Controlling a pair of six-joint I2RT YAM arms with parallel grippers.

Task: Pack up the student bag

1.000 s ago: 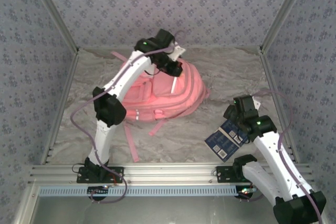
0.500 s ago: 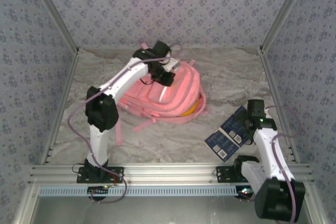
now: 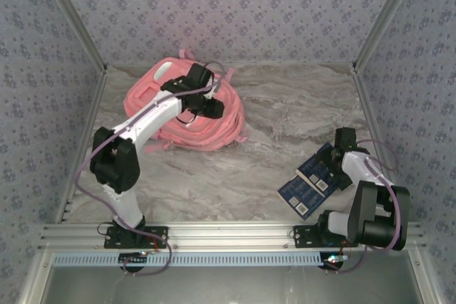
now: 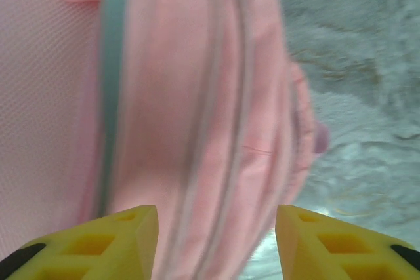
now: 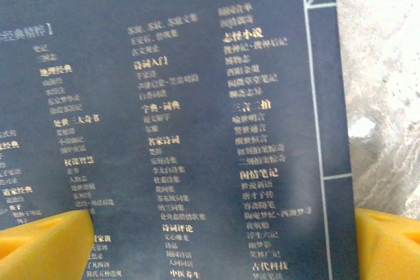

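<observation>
The student bag [image 3: 153, 90], a soft pink backpack with pale zip lines, lies at the back left of the table. My left gripper [image 3: 209, 107] hangs over its right side. In the left wrist view the yellow fingers [image 4: 125, 231] stand apart above the blurred pink fabric [image 4: 184, 96], with nothing between them; the left gripper [image 4: 216, 218] is open. A dark blue book [image 3: 306, 186] with gold print lies flat at the right front. My right gripper [image 3: 336, 161] is over its far end, open, and the book's cover [image 5: 197, 96] sits close below the right gripper [image 5: 223, 227].
Patterned walls and metal posts enclose the marbled table [image 3: 285, 112]. A pink strap [image 3: 153, 146] trails from the bag's near side. The metal rail [image 3: 228, 233] with both arm bases runs along the front edge.
The bag has been dragged from the middle to the back left with my left arm, and the left jaws have come apart. My right arm has folded back over the book.
</observation>
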